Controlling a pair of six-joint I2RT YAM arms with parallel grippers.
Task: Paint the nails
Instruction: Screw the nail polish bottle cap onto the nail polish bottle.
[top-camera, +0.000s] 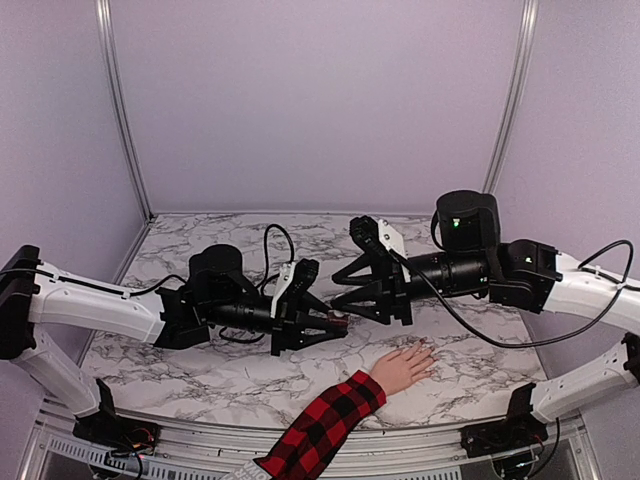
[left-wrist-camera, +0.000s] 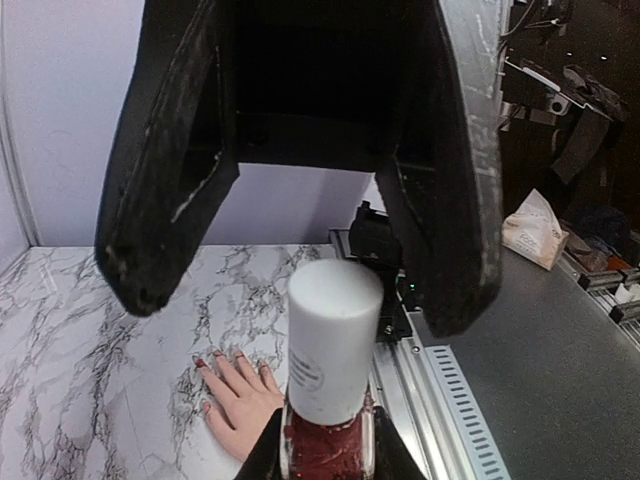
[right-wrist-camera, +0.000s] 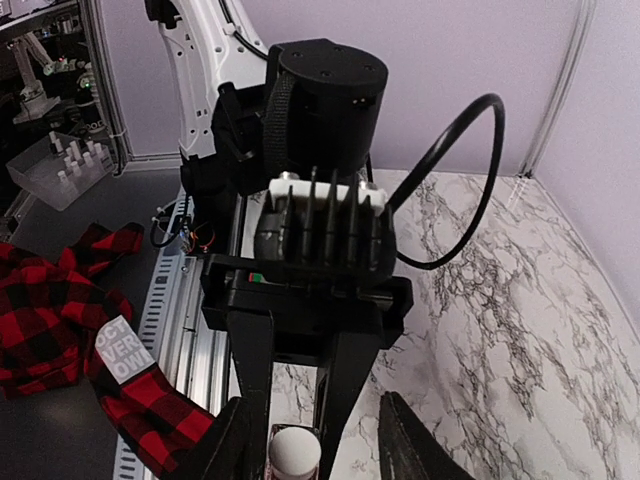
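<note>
My left gripper (top-camera: 333, 324) is shut on the small dark-red polish bottle (left-wrist-camera: 325, 450) and holds it above the marble table, white cap (left-wrist-camera: 335, 350) on and pointing at my right gripper. My right gripper (top-camera: 336, 295) is open; its black fingers (left-wrist-camera: 160, 220) stand on either side of the cap without touching it. In the right wrist view the cap (right-wrist-camera: 295, 450) sits between my right gripper's (right-wrist-camera: 318, 455) fingers. The pale hand (top-camera: 405, 368) with the plaid sleeve (top-camera: 320, 430) lies flat on the table below. Its nails (left-wrist-camera: 215, 355) look red at the tips.
An aluminium rail (left-wrist-camera: 430, 380) runs along the table's near edge, right beside the hand. Purple walls with metal posts (top-camera: 125, 110) close in the back and sides. A black cable (right-wrist-camera: 470, 170) loops off the left arm. More plaid cloth (right-wrist-camera: 50, 310) lies beyond the rail.
</note>
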